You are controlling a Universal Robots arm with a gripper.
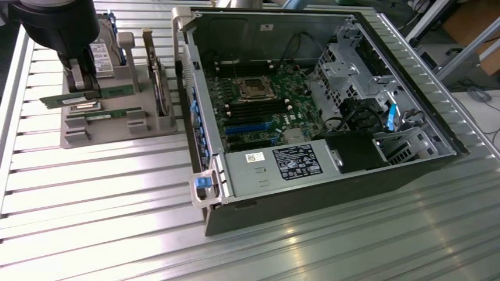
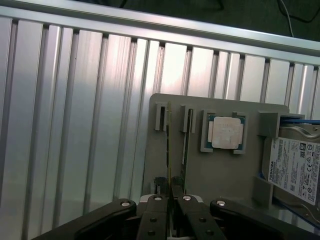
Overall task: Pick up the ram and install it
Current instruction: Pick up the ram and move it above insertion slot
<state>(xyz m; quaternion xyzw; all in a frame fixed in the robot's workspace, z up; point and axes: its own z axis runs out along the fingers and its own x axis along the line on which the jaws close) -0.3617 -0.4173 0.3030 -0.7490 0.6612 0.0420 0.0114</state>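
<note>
Between black jaws, pinched narrow: long thin green ram stick [image 2: 169, 150], edge-on, over grey plastic holder tray [image 2: 220, 175]. Just beside, twin green stick [image 2: 184, 145]. Farther, square silver CPU chip [image 2: 226, 132]; silver hard drive [image 2: 302, 132], white label [image 2: 292, 167] reading TOSHIBA. Beyond, ribbed aluminium surface [image 2: 75, 125].

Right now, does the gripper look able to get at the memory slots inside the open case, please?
Probably yes: the case lies open on top and nothing covers the memory slots; the gripper, shut on the ram, stands beside it.
</note>
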